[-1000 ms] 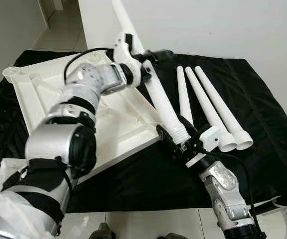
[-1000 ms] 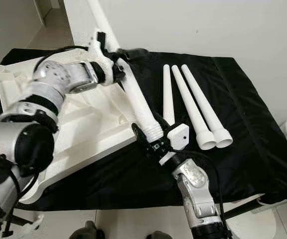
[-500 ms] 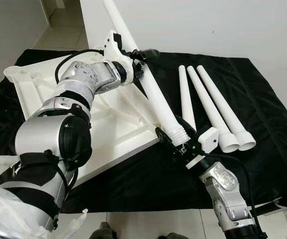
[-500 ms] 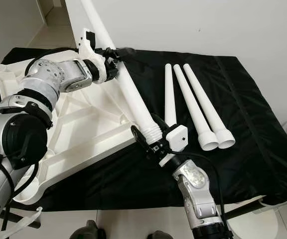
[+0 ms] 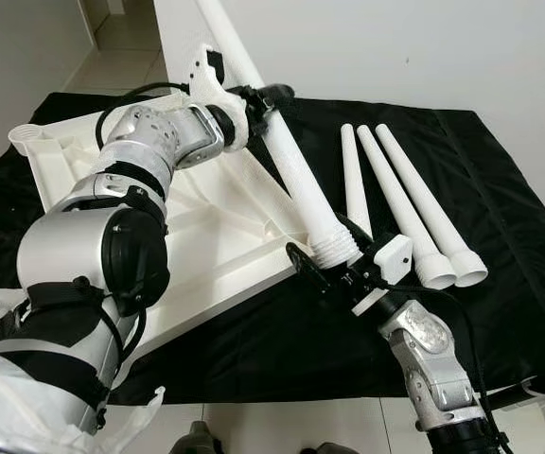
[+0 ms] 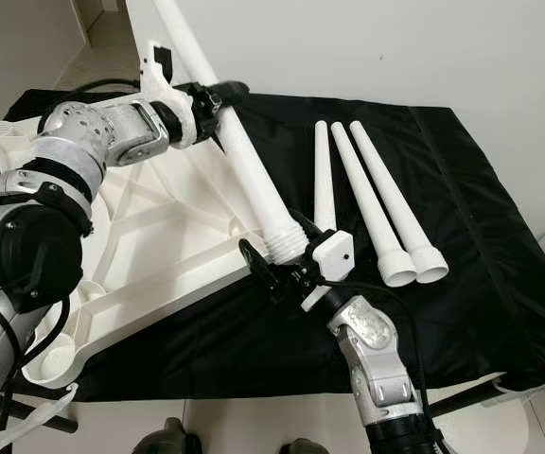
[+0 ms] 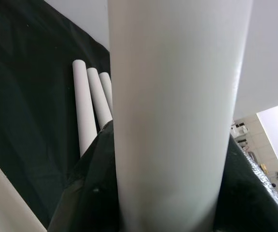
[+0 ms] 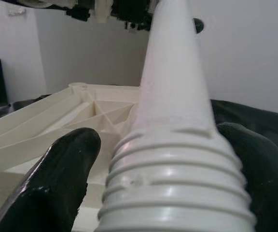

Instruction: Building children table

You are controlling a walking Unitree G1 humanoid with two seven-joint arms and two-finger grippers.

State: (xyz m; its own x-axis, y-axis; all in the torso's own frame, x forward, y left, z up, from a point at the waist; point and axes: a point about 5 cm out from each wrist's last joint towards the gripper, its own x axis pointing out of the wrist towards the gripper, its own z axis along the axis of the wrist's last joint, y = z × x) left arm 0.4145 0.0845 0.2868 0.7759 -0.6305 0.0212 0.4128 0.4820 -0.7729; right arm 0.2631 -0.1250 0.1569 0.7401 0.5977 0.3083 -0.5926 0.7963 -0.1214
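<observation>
My right gripper point(image 5: 334, 268) is open around the smooth white table leg point(image 5: 296, 170) at its ribbed threaded end; my left gripper point(image 5: 258, 104) clamps its tapered shaft.

I'm watching the left gripper point(image 5: 254, 106) sliding further up the white table leg point(image 5: 291, 170), away from the threaded end. The right gripper point(image 5: 334, 270) is open around that threaded end, near the corner of the upturned tabletop point(image 5: 211, 236). The leg's tilt is hardly changing.
</observation>
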